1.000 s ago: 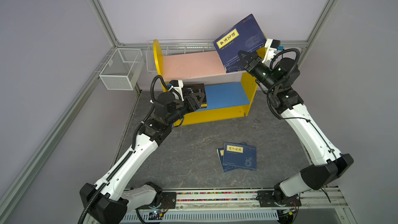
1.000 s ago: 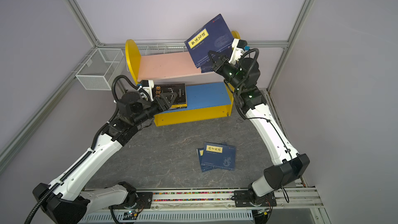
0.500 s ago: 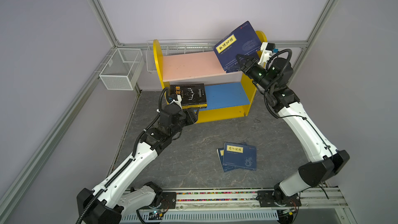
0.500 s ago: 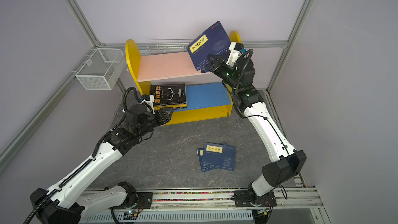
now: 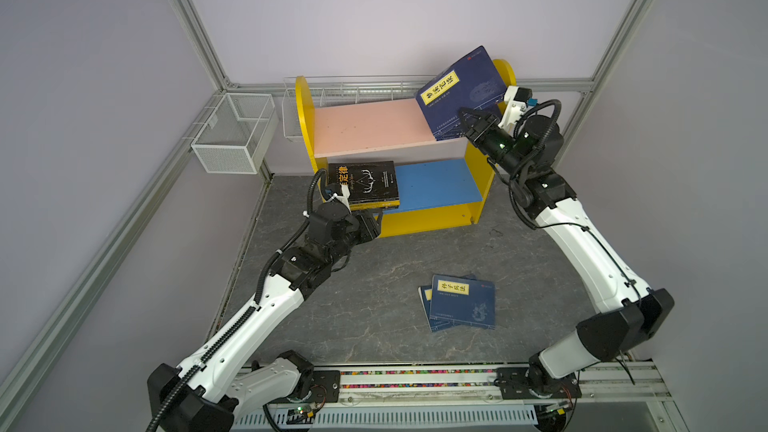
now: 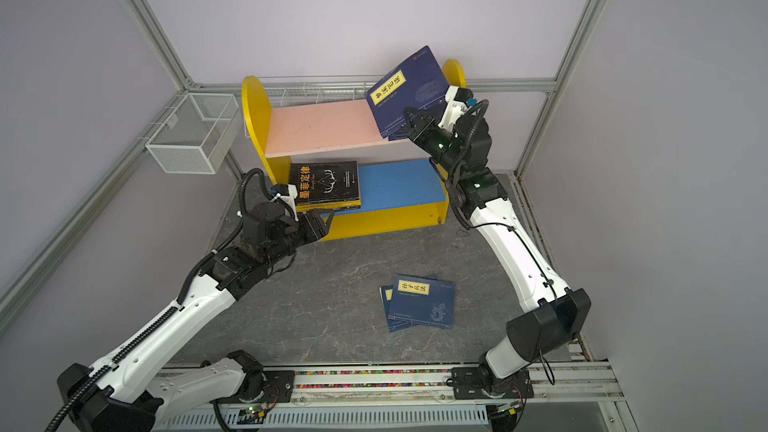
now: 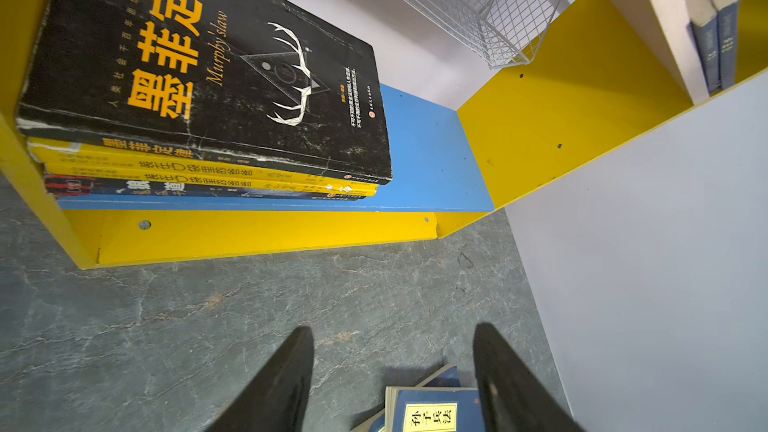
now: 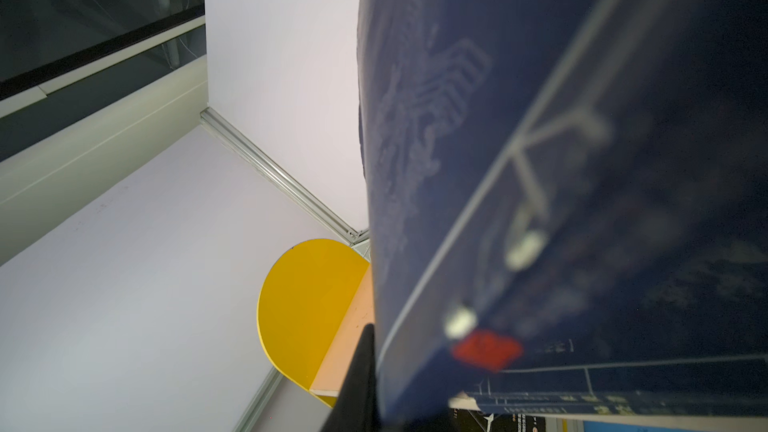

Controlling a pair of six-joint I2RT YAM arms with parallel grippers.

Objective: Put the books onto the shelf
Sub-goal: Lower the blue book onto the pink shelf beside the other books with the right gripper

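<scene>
Both top views, not R wrist, show label (image 5: 439, 92) on held bk (image 5: 476, 83).

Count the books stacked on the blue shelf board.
4, stacked at the blue board's left end: black book on top, two yellow books beneath, dark book lowest. More could be hidden.

Your right gripper (image 6: 409, 124) clamped a tilted navy book (image 6: 407, 85) over the right end of the pink board (image 6: 320, 128); your left gripper (image 6: 323, 218) hovered just before the black book (image 6: 328, 182) on the blue board (image 6: 399, 184).
</scene>
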